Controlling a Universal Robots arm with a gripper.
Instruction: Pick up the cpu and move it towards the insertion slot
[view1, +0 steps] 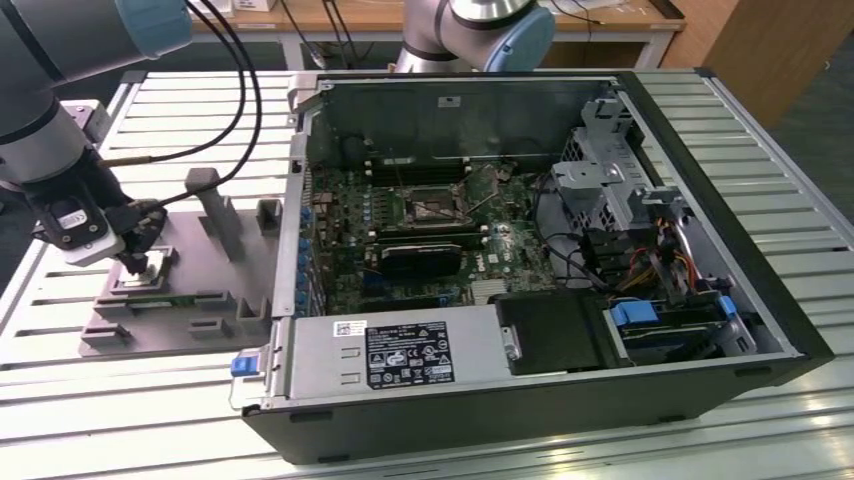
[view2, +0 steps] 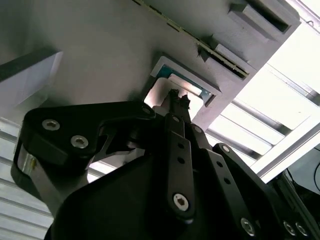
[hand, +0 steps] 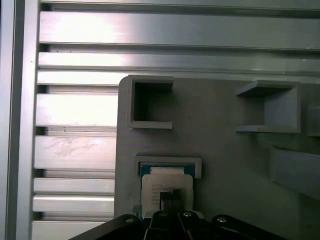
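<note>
Standing at nine o'clock in the exterior view, the gripper (view1: 134, 262) has its fingertips (view2: 176, 107) drawn together on top of the cpu (hand: 167, 192). The cpu lies flat, metal face up, in a pocket of the grey fixture plate (hand: 225, 165). The insertion slot (view1: 434, 208) sits well apart toward three o'clock, inside the open computer case (view1: 534, 400). Nearly square, the chip has no real long axis; its edges run parallel to the pocket walls. A skewed lift would likely jam it against that rim or let it drop.
</note>
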